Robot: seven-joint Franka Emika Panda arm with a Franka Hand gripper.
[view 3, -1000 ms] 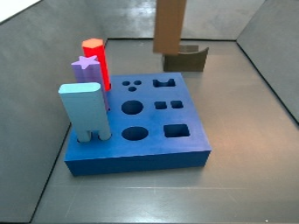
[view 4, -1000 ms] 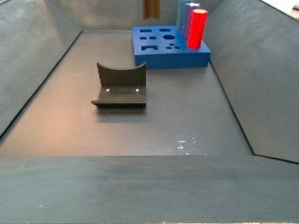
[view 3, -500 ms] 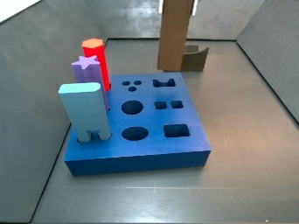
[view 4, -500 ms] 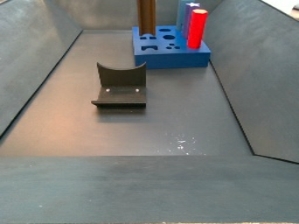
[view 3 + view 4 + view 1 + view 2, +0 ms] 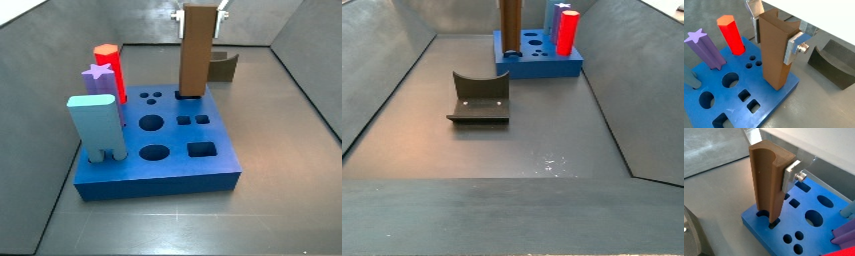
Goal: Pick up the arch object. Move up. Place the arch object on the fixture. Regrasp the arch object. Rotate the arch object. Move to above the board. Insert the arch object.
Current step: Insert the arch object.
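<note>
At the left of a side view a tall pale blue block (image 5: 96, 128) is seen standing on the near left corner of the board (image 5: 201, 176), a thick square blue slab with round, square and arch-shaped holes cut in its top face. Behind the pale block a purple star-topped peg (image 5: 98, 78) and a red hexagonal peg (image 5: 111, 72) are seen upright along the left edge of the board. Further right, the arch object (image 5: 197, 52), a long matte brown bar-like block, is held upright with its lower end at the arch-shaped hole near the far edge of the board; in a wrist view (image 5: 769, 185) its foot is seen just above that hole, not yet in it. The gripper (image 5: 775, 27) is found above the far edge of the board and is pinched on the upper part of the brown bar, with a flat silver finger (image 5: 795, 46) pressed against one side. To the right, behind the board, the fixture (image 5: 222, 67), a small dark olive-grey block with a curved notch, is seen resting on the grey floor (image 5: 287, 150), apart from the bar.
</note>
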